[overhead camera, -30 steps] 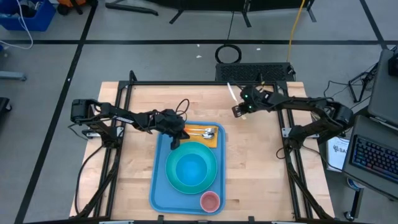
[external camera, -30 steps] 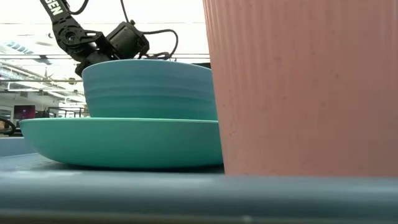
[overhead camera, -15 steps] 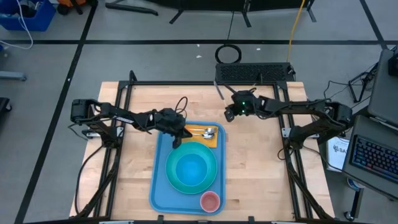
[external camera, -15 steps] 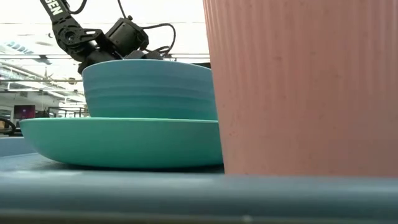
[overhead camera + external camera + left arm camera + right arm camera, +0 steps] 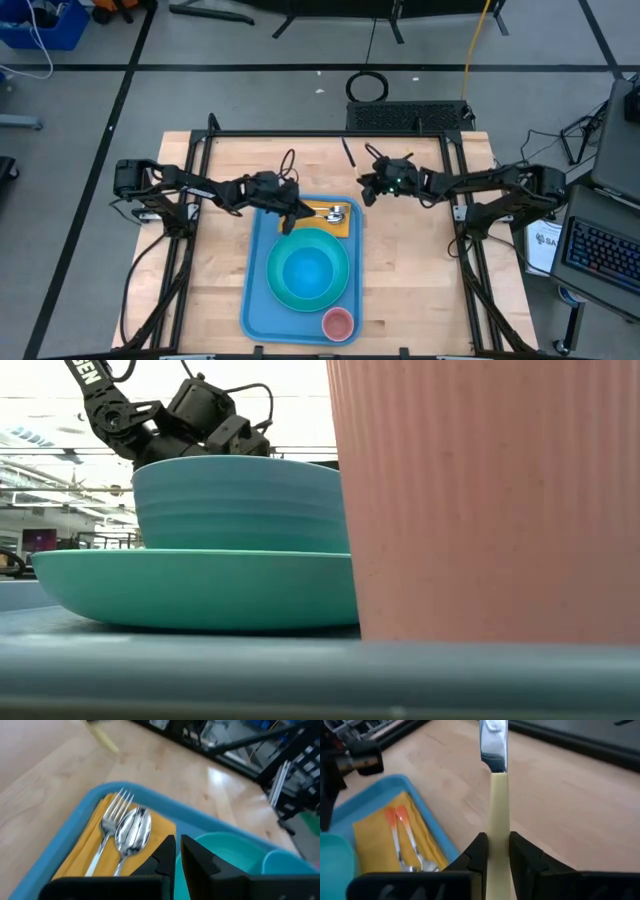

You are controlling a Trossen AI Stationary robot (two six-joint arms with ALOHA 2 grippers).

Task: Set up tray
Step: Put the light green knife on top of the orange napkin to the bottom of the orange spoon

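Right pincer [image 5: 494, 851] grips a knife [image 5: 495, 780] over bare table beside the tray [image 5: 432, 817] rim

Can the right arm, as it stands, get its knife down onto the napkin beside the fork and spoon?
Probably yes. The right gripper, shut on the knife, hangs just off the tray corner by the napkin. The left gripper over that end of the tray may crowd it.

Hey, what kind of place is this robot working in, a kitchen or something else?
Probably a robotics lab or workshop, not a kitchen. A wooden table stands on a taped floor with loose cables, and a keyboard sits beside it. The low view shows a large hall with ceiling lights behind.
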